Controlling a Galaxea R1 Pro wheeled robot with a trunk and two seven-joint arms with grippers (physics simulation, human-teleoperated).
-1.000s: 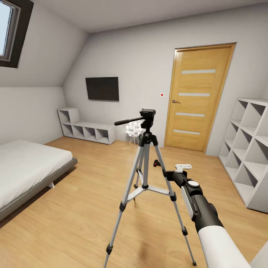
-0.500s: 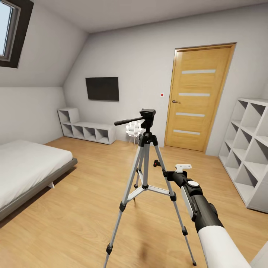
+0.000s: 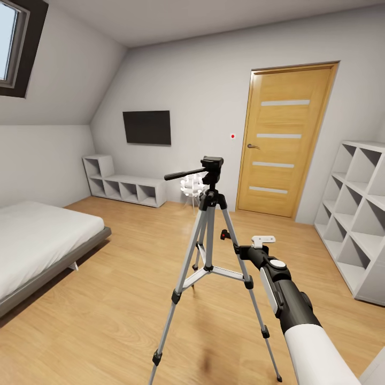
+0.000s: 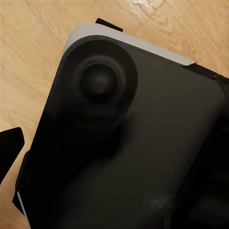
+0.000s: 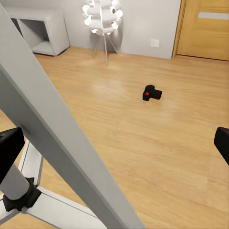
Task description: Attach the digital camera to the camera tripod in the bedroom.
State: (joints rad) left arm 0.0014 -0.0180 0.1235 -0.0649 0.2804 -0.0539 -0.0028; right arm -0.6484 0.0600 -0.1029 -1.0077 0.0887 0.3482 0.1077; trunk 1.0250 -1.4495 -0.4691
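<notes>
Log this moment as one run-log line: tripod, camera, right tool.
camera tripod: standing on wood floor | digital camera: on floor beyond tripod, unattached | right tool: open, empty, beside a tripod leg

digital camera (image 3: 224, 234) on open floor beyond tripod

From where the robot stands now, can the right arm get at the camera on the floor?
Probably not yet. The camera lies on the floor beyond the tripod, and a tripod leg crosses in front of the open right pincer.
</notes>
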